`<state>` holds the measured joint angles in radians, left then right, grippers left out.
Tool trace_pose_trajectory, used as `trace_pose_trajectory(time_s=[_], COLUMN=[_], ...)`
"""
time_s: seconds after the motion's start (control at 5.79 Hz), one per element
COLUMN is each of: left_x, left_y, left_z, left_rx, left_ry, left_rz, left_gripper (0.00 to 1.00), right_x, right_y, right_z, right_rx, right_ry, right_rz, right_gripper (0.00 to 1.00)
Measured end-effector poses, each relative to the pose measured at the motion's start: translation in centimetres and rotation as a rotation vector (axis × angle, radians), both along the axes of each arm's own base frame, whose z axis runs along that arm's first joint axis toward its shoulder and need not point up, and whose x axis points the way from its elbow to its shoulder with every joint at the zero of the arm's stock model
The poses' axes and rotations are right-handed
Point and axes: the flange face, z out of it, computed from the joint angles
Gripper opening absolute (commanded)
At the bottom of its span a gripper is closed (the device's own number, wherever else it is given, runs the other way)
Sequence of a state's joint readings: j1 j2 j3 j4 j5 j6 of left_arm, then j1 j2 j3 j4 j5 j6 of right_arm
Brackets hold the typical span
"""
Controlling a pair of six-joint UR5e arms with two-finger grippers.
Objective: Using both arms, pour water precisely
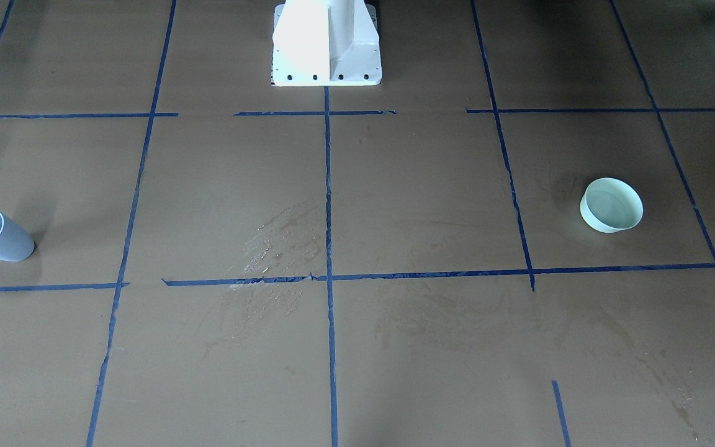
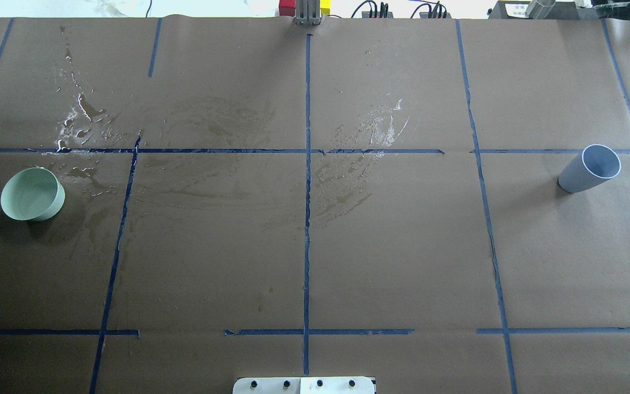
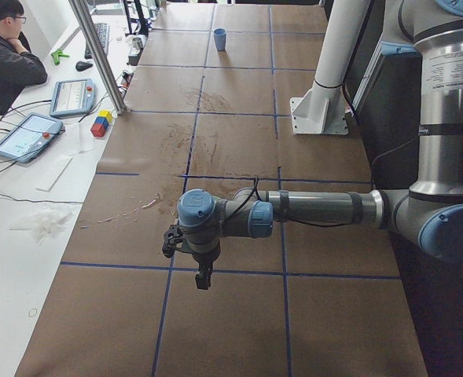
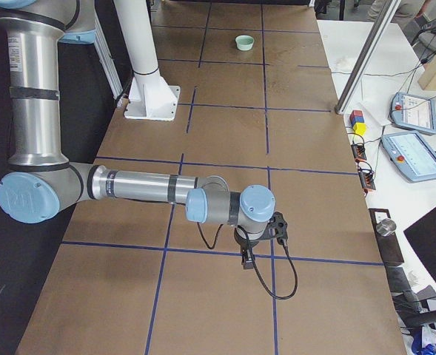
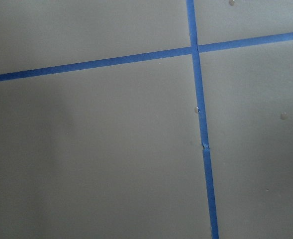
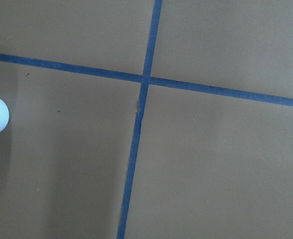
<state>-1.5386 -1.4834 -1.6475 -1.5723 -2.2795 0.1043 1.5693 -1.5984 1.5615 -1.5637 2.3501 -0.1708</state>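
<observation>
The left arm (image 3: 317, 208) and right arm (image 4: 140, 185) each stretch out level, left gripper (image 3: 203, 276) and right gripper (image 4: 246, 259) pointing down, their grip too small to judge.

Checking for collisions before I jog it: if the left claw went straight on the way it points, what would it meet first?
The left claw points straight down, so it would likely meet the brown paper table cover first, near a blue tape line; it is well above the table.
</observation>
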Motion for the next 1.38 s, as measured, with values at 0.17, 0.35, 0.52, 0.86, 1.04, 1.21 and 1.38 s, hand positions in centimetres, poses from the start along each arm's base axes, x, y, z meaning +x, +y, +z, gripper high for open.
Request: trace_pose_trajectory(time_s=[0.17,0.35,0.52,0.86,1.04,1.21,1.38], left_x=[0.1,0.1,0.3,0.6,0.7,0.9,1.9], left_y=[0.0,-0.1,-0.1,-1.5,-2.4,-2.7,-3.0], left_z=[0.0,-0.2,-0.4,-1.8,-2.9,-3.8,-4.7], left_rx=[0.001,0.006,0.013,0.047,0.073,0.103,0.157], left_ry=[0.001,0.001,0.000,-0.001,0.008,0.037,0.071], left_rz=[0.002,0.003,0.005,0.006,0.009,0.013,0.024], left_gripper=[1.00,1.00,1.00,1.00,1.00,1.00,1.00], right_x=[0.0,0.0,0.0,0.0,0.0,0.0,0.0], right_y=[0.0,0.0,0.0,0.0,0.0,0.0,-0.1], right_z=[0.0,0.0,-0.1,-0.1,-0.1,-0.1,-0.5], right_rx=[0.001,0.001,0.002,0.002,0.003,0.003,0.009], right_ry=[0.000,0.000,0.001,0.001,0.002,0.002,0.002], right_rz=[0.000,0.000,0.000,0.000,0.000,0.000,0.001], right_gripper=[1.00,1.00,1.00,1.00,1.00,1.00,1.00])
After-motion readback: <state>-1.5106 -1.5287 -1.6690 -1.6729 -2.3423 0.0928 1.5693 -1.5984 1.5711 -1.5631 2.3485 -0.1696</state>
